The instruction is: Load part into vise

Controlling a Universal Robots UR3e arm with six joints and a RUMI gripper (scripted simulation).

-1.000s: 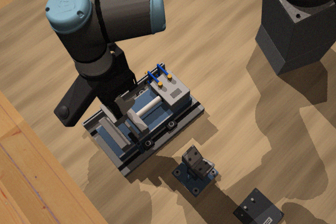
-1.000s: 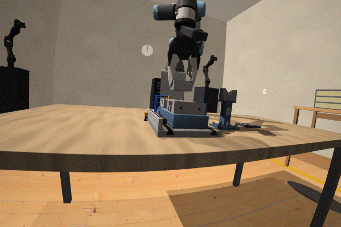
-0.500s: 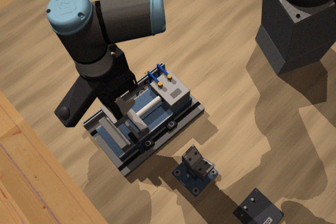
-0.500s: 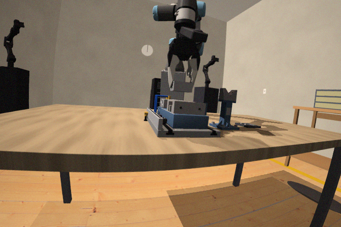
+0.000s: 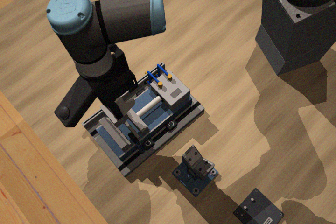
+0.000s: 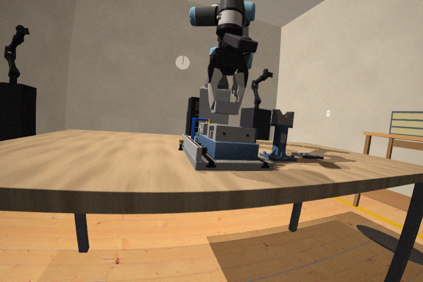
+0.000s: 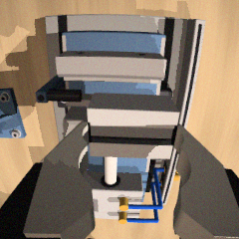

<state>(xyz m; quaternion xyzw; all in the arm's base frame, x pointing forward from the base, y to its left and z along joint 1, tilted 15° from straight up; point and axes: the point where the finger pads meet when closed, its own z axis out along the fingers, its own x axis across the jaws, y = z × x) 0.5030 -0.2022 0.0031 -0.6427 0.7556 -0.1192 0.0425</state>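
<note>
Grey, rectangular block [image 5: 109, 114] [image 6: 225, 107] [image 7: 133, 118] sits clamped in the end effector [image 5: 111, 111] [image 6: 225, 106] [image 7: 130, 122], raised above the blue-and-grey vise [image 5: 110, 141] [image 6: 235, 151] [image 7: 115, 42]. Loading is in hand, not yet the seating. I cannot tell whether its slot faces up; that needs settling before lowering. Next, it should descend flat between the jaws, then slide against the pale grey fixed jaw [image 5: 115, 133] [image 6: 233, 134] [image 7: 111, 66] and, endwise, the short black work stop [image 5: 132, 137] [image 7: 65, 95].

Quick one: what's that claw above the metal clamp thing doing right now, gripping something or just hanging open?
Tool: closed on the grey block, holding it above the vise.
</note>
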